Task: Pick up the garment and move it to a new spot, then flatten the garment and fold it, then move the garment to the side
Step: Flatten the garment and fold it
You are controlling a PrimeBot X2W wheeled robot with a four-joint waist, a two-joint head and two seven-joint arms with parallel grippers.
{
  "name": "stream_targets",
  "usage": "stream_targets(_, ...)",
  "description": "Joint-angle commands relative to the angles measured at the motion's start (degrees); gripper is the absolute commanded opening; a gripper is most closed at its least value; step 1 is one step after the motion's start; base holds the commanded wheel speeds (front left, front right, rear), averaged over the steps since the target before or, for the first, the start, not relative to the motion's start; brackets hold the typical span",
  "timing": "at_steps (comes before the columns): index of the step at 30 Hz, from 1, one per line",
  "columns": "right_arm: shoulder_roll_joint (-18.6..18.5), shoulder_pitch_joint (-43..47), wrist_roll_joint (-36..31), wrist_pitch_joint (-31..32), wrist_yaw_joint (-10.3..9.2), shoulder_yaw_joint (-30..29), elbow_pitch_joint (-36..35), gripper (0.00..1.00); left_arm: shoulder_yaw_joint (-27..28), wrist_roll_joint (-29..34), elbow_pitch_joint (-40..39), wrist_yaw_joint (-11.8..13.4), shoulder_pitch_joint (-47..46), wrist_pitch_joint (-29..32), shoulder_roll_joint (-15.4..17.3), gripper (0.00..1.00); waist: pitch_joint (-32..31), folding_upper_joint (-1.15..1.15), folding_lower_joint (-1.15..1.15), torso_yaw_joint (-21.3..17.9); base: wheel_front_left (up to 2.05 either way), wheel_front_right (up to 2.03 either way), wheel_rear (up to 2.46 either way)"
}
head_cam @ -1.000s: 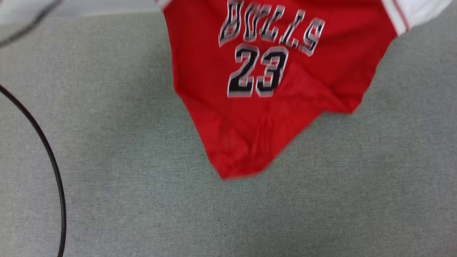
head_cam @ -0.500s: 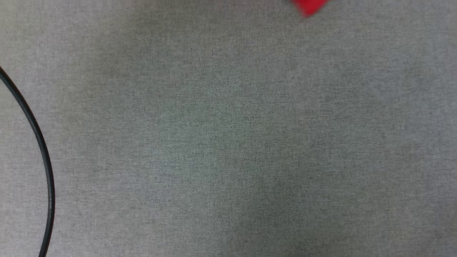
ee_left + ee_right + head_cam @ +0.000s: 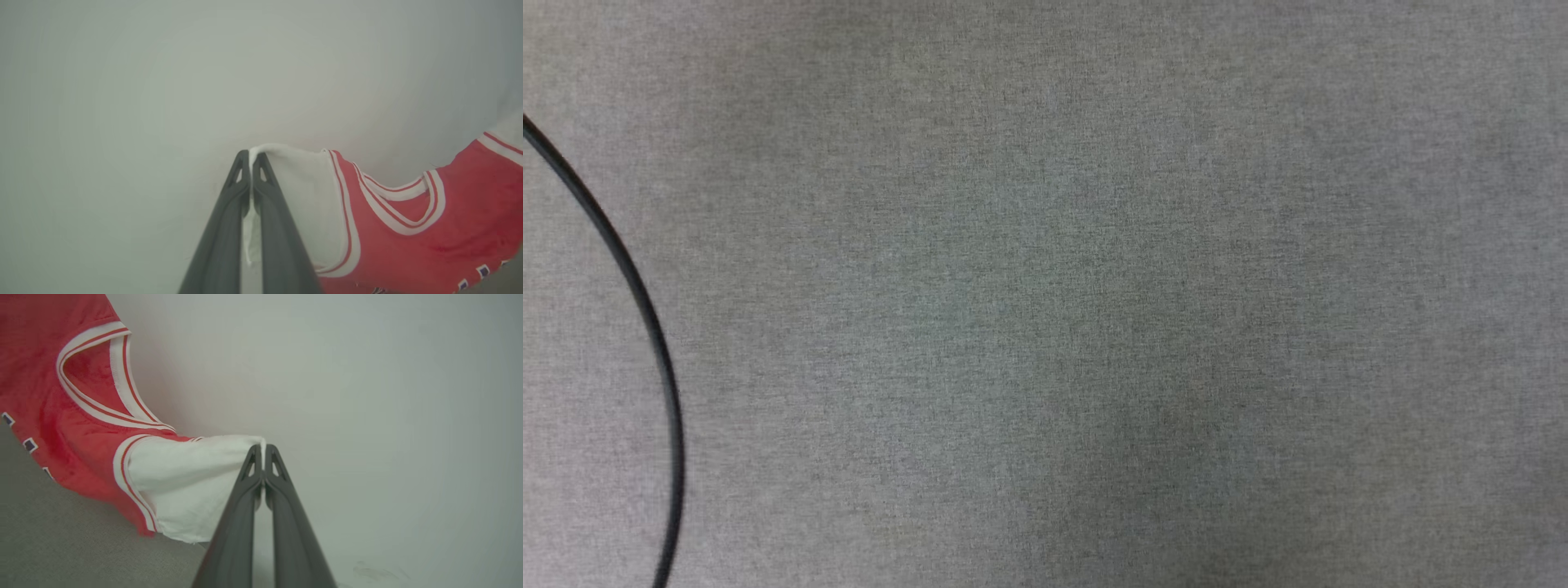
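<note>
While the garment (image 3: 408, 245) is held up by its 2 sleeves, the step in hand is judged to be the carry to a new spot, with the laying-out to follow. Nearest in the left wrist view, the left gripper (image 3: 250, 154) is seen closed on the edge of a white sleeve (image 3: 302, 192), a sliver of cloth being pinched between its 2 dark fingers. The right gripper (image 3: 262, 447) is likewise clamped on the other white sleeve (image 3: 192, 477). From the left pinch the red body is draped away toward 4 o'clock, and from the right pinch toward 9 o'clock. The striped neckline (image 3: 408, 222) is seen sagging between the 2 grips, so the top edge is judged slack.

Both pinches are best held firm, since only thin sleeve edges are caught and a slip could be caused by a jerk. The arms should be drawn wider apart until the shoulder line is taut.

Farther off, the grey cloth surface (image 3: 1094, 327) is shown in the head view, with a black cable (image 3: 645, 318) curving along 9 o'clock. The hem should be lowered first onto the open middle, well apart from that cable, and the rest laid down gradually so that creases are avoided.
</note>
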Motion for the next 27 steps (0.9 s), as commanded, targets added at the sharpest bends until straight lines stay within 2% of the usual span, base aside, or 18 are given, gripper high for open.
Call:
stream_targets(1,0.24,2.31,0.29,-0.84,-0.04,0.29,-0.01,0.0,0.42,-1.25,0.06,-0.1,2.12,-1.49,-0.21,0.0,-0.4,0.0,-0.01,0.07,0.0,0.0,0.0)
stream_targets(9,2.98,19.38,3.91,-5.93,-0.04,1.13,-1.17,0.0,-0.87,-4.94,-0.73,-0.47,19.18,-8.17,0.84,0.0,-5.63,0.0,-0.01,-0.35,0.0,0.0,0.0)
stream_targets(12,2.78,25.8,4.37,-7.58,-0.04,1.16,-2.63,0.0,-1.25,-6.73,-2.05,-0.41,26.39,-9.95,1.5,0.0,-7.9,0.0,-0.01,-0.32,0.0,0.0,0.0)
stream_targets(16,0.69,35.86,3.45,-8.63,-0.04,1.18,-6.31,0.0,-1.35,-9.66,-4.41,-0.39,37.69,-11.93,3.24,0.0,-11.35,0.0,-0.01,-0.36,0.0,0.0,0.0)
stream_targets(22,-3.9,50.42,4.17,-10.16,-0.04,1.13,-11.97,0.0,-1.34,-13.6,-11.27,1.41,57.32,-14.09,6.59,0.0,-17.13,0.0,-0.01,-0.57,0.0,0.0,0.0)
stream_targets(27,-8.2,60.88,6.76,-11.86,-0.04,1.19,-14.88,0.0,-1.07,-15.4,-18.45,6.0,71.29,-14.61,10.01,0.0,-21.76,0.0,-0.01,-0.29,0.0,0.0,0.0)
